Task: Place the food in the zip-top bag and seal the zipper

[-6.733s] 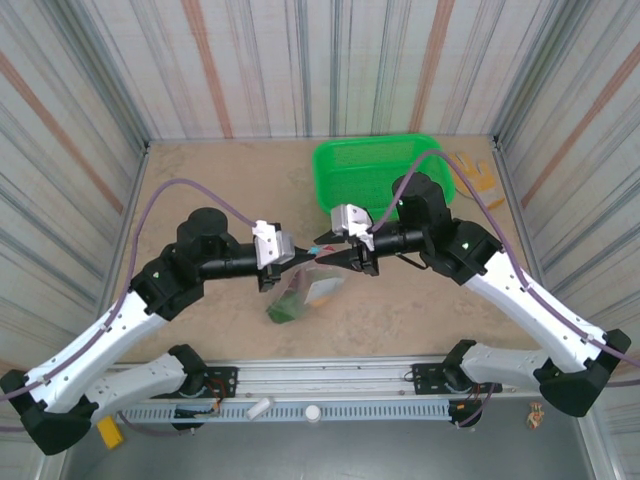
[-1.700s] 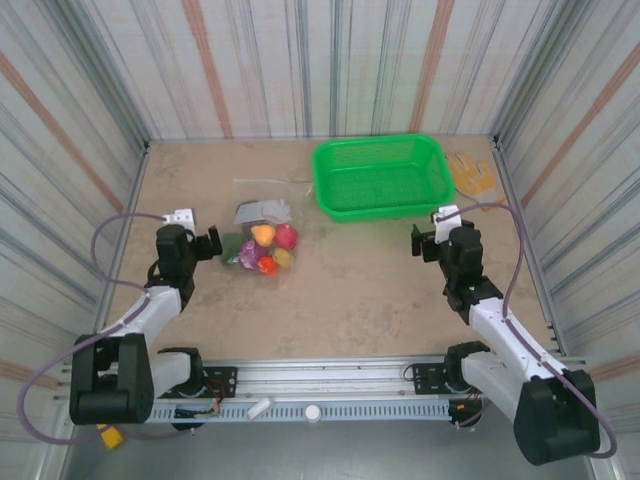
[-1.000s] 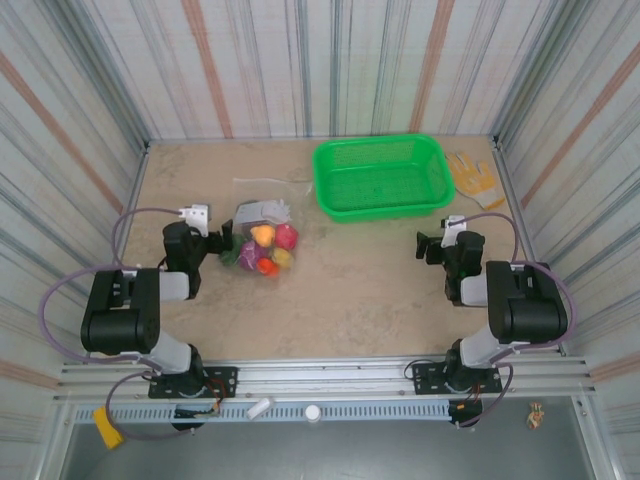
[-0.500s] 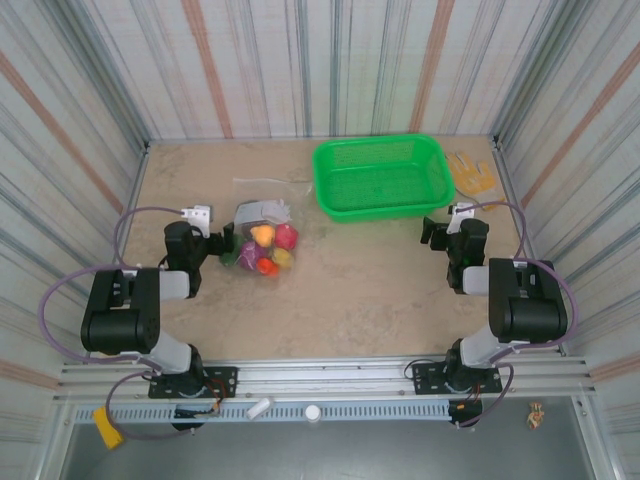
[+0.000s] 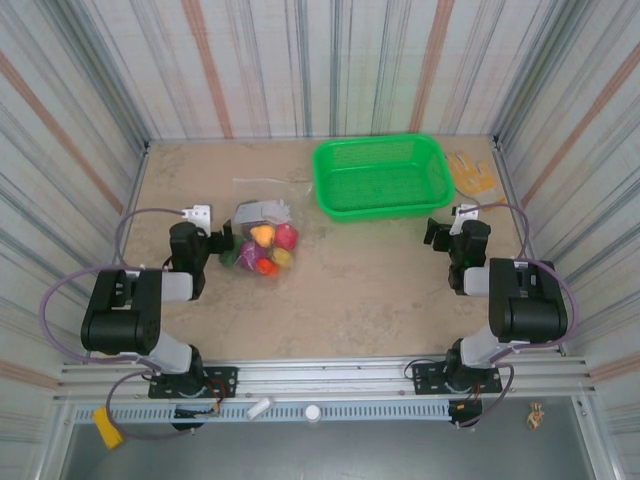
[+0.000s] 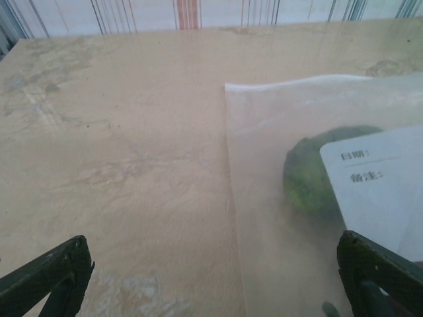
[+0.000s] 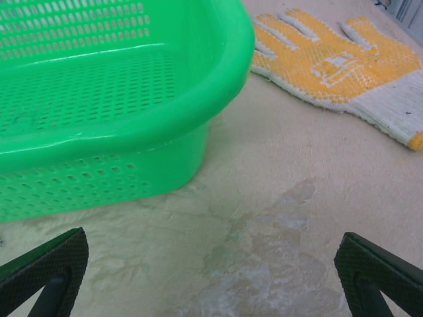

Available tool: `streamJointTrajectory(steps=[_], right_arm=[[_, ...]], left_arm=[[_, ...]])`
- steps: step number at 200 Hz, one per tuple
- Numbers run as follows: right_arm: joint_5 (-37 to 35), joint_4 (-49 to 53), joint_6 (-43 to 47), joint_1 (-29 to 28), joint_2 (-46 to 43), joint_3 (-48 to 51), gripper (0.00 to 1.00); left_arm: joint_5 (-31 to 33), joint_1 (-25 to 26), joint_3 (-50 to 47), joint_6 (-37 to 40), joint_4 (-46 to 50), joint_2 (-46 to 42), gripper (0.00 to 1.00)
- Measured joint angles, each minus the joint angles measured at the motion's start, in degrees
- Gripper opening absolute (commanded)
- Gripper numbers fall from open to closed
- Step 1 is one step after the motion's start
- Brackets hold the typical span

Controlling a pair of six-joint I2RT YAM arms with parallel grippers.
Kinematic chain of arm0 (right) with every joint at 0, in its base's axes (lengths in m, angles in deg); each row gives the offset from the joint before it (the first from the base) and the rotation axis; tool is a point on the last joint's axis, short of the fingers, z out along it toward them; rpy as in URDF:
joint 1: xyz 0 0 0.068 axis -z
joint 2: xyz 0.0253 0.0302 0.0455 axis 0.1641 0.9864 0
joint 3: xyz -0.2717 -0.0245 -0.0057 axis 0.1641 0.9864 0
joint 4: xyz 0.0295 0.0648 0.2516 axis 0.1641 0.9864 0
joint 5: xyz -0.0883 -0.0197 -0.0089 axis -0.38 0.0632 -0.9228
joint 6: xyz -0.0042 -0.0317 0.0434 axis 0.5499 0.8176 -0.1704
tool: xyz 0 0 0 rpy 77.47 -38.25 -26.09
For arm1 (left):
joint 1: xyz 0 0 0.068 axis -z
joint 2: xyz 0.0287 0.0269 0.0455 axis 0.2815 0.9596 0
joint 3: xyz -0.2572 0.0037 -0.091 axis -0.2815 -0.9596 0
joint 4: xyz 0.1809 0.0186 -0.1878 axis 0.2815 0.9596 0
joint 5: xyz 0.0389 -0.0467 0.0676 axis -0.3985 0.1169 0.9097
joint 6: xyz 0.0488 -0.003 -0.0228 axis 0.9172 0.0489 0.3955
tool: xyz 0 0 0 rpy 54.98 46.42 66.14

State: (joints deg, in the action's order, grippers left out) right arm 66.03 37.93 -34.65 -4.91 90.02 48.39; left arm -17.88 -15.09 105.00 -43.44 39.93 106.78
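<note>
The clear zip-top bag (image 5: 256, 214) lies flat on the table left of centre, with the food (image 5: 266, 250) inside it: red, yellow, orange, magenta and green pieces bunched together. My left gripper (image 5: 214, 243) is open, low over the table just left of the bag. In the left wrist view the bag (image 6: 277, 218) fills the right half, with a dark green food piece (image 6: 314, 175) and a white label (image 6: 386, 185) behind the plastic. The open left gripper (image 6: 211, 287) holds nothing. My right gripper (image 5: 433, 233) is open and empty, in front of the basket's near right corner. I cannot make out the zipper.
A green mesh basket (image 5: 340, 200) stands empty at the back centre, its near corner (image 7: 165, 158) close ahead of the right gripper (image 7: 211, 287). A yellow-and-white glove (image 7: 334, 63) lies at the back right. Corrugated walls ring the table.
Since the earliest frame both grippers have let go of the bag and both arms have folded back. Over the last second the right gripper shifted slightly toward the basket; the left edged toward the bag.
</note>
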Motion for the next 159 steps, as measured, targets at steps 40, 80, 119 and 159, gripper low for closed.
streamJointTrajectory(steps=[40, 80, 119, 159], right_arm=[[1.51, 0.5, 0.0, 0.0, 0.0, -0.17, 0.99], [2.12, 0.57, 0.0, 0.0, 0.0, -0.24, 0.99], [2.12, 0.57, 0.0, 0.0, 0.0, -0.26, 0.99], [2.12, 0.57, 0.0, 0.0, 0.0, -0.26, 0.99]], left_arm=[[0.02, 0.0, 0.11, 0.44, 0.79, 0.0, 0.99], [0.0, 0.0, 0.11, 0.44, 1.33, 0.0, 0.99], [0.02, 0.0, 0.11, 0.46, 1.36, 0.0, 0.99], [0.0, 0.0, 0.11, 0.46, 1.36, 0.0, 0.99]])
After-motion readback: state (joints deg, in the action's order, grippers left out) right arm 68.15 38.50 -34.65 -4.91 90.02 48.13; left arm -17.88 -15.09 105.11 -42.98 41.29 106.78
